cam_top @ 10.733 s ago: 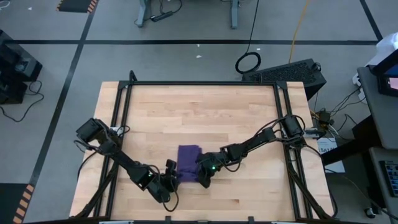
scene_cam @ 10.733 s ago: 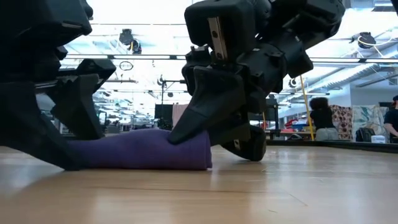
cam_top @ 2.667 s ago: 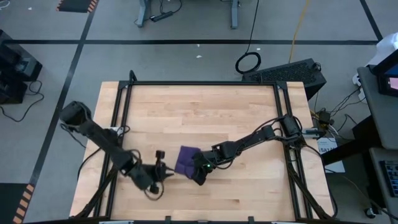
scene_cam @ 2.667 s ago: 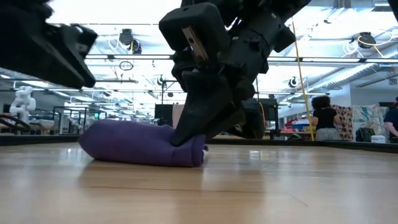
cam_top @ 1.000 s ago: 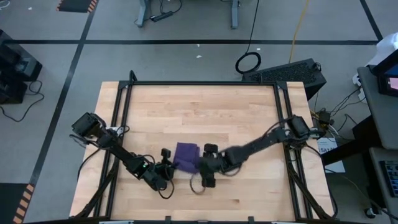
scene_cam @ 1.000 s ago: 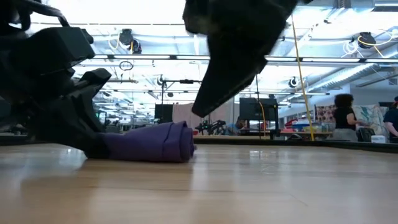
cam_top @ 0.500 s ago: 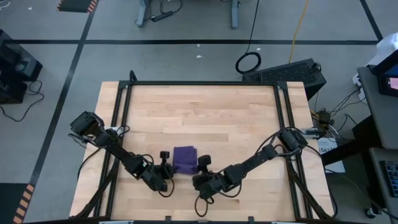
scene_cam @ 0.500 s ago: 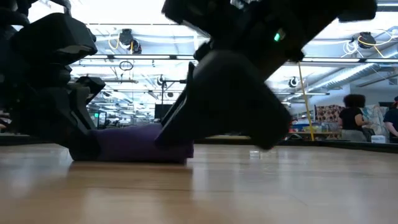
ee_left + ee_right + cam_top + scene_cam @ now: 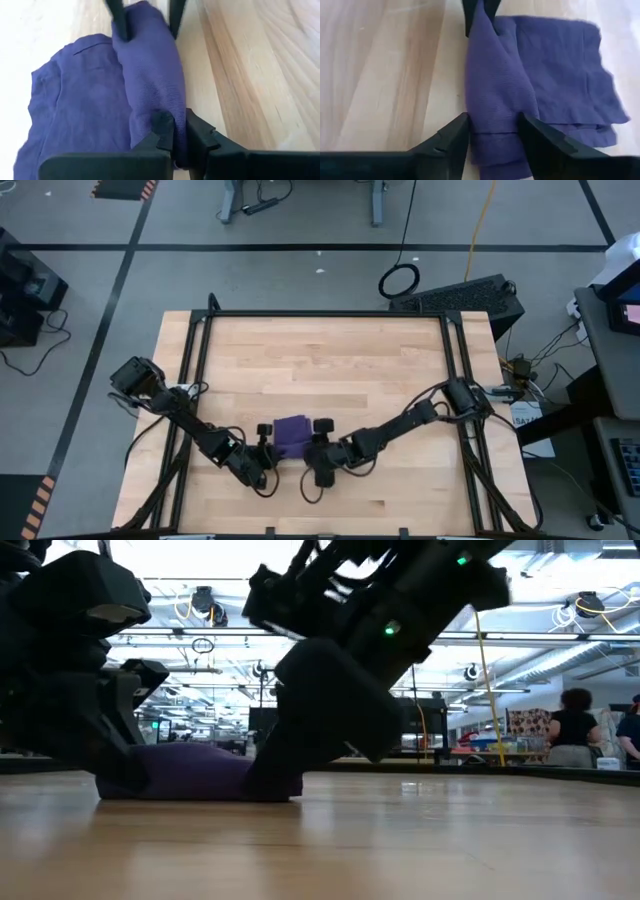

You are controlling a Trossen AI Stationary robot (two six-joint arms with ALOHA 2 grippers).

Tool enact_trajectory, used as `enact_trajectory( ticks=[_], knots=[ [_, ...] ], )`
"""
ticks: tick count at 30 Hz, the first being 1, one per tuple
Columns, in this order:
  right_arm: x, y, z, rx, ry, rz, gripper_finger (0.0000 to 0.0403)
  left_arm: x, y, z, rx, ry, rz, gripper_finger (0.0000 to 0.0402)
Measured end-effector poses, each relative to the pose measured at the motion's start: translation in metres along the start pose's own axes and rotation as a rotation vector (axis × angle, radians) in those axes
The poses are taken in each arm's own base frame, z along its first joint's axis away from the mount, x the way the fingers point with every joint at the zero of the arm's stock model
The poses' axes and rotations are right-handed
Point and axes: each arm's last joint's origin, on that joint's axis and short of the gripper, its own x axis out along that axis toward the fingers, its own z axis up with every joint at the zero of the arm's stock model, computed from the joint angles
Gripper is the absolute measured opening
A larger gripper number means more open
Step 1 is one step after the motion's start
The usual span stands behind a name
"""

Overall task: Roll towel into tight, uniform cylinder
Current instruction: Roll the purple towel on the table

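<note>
Here the towel (image 9: 291, 434) is a small purple cloth, soft and finely woven, lying on the wooden tabletop (image 9: 330, 370) partly rolled: one edge is gathered into a thick rounded ridge, while the rest spreads flat beside it in loose, uneven layers with a wavy border. There is one towel, and two pincers work on it, one at each end of the ridge. The left pincer (image 9: 176, 134) meets the ridge end-on and its two dark fingers stand very close together, pinching a thin fold of purple cloth between them, so it is clamped on the towel. The right pincer (image 9: 492, 132) faces it from the opposite end; its fingers are spread about as wide as the roll and straddle it, each inner face lying against a flank of the ridge. In each wrist view the far pincer's two dark tips show at the distant end of the ridge. From above, the towel sits directly between the left pincer (image 9: 262, 442) and the right pincer (image 9: 318, 442), touching both. From table height the roll (image 9: 190, 771) is a low purple mound resting flat on the wood, with dark arm parts covering both its ends. Two people (image 9: 573, 730) stand far behind the tabletop in the room.
</note>
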Motion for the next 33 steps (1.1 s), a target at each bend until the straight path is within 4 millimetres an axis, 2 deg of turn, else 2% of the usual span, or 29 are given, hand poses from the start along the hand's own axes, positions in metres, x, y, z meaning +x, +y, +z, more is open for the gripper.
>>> enact_trajectory(
  ticks=[6,10,13,19,23,27,33],
  knots=[
    [0.009,-0.01,-0.002,0.092,0.055,0.102,0.0105,-0.001,0.002,-0.002,-0.009,0.005,0.061,0.006],
    [0.005,-0.013,0.0,0.165,0.075,0.139,0.0058,-0.007,0.004,-0.001,-0.012,0.004,0.091,0.0082],
    [0.0,-0.013,0.002,0.232,0.09,0.189,0.0037,-0.019,0.006,0.004,-0.014,-0.032,0.11,0.0102],
    [0.001,-0.018,0.002,0.378,0.149,0.303,0.0041,-0.052,0.006,0.022,-0.045,-0.19,0.116,0.0136],
    [0.005,-0.03,0.003,0.486,0.201,0.394,0.0043,-0.062,-0.002,0.026,-0.017,-0.247,0.078,0.0141],
    [0.011,-0.047,0.004,0.579,0.243,0.491,0.0043,-0.054,-0.01,0.02,0.019,-0.237,0.088,0.0142],
    [0.016,-0.064,0.004,0.615,0.259,0.548,0.0043,-0.029,-0.021,0.007,0.109,-0.196,0.133,0.0142]
  ],
)
